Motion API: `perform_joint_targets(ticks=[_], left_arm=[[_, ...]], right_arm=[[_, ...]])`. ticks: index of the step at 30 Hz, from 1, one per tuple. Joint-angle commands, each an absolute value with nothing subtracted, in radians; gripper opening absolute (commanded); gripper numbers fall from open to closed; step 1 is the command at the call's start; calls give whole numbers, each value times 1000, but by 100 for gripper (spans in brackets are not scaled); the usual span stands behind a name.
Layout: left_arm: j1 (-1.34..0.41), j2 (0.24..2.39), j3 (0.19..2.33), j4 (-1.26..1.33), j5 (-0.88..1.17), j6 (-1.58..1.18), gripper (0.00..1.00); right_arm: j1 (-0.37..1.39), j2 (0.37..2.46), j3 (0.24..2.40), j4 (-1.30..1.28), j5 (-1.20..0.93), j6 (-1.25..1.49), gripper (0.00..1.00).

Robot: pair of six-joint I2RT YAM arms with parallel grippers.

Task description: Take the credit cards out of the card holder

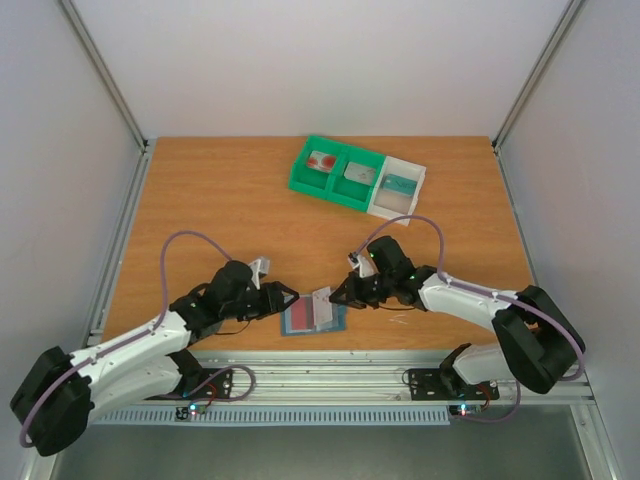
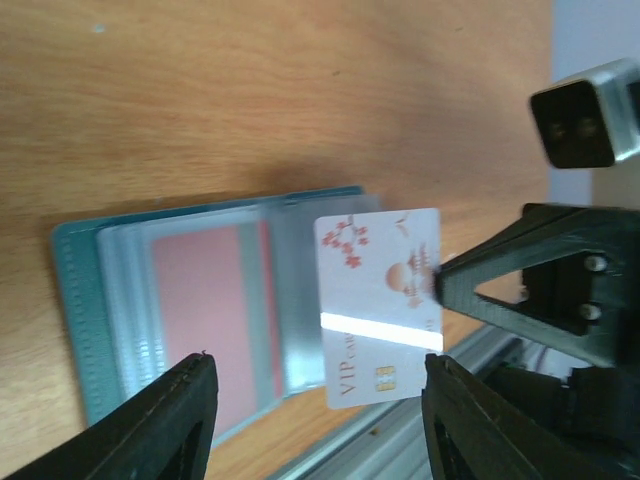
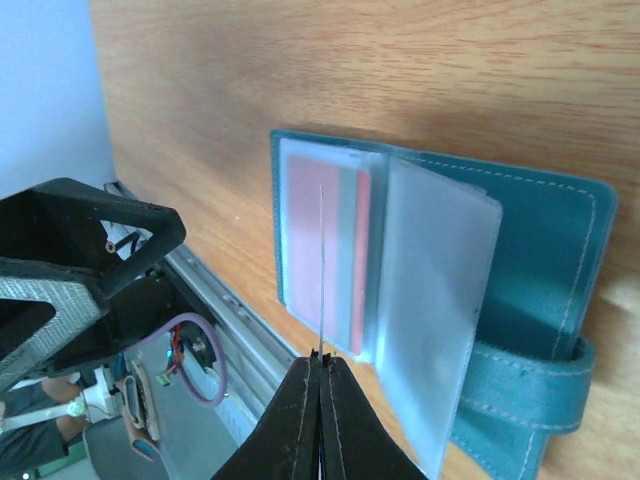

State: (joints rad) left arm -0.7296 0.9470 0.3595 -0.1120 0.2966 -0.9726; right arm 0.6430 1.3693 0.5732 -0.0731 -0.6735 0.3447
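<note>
The right jaws are clamped together on the middle of one long edge of the white card with red marks (image 2: 380,300), so its long axis runs crosswise to the fingertips. They hold it over the open card holder (image 3: 540,250), which lies flat on the tabletop (image 1: 220,200) near the front edge between the arms, a pink card (image 3: 305,250) in its clear sleeve. The left jaws stand apart, gripping nothing, and since the tray (image 1: 300,180) sits well away at the far side, nearer the right arm, carrying the card there looks like that arm's job.
</note>
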Motion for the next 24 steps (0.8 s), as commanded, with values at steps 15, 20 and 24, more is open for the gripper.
perform_joint_targets(ticks=[15, 20, 24], left_arm=[[-728, 790, 269, 264, 380, -1201, 52], [-728, 822, 258, 338, 392, -1225, 38], [-729, 835, 238, 422, 408, -1248, 2]], right_arm=[[638, 1248, 465, 547, -839, 755, 1], [638, 1289, 437, 670, -860, 810, 1], [638, 1302, 420, 679, -863, 801, 1]])
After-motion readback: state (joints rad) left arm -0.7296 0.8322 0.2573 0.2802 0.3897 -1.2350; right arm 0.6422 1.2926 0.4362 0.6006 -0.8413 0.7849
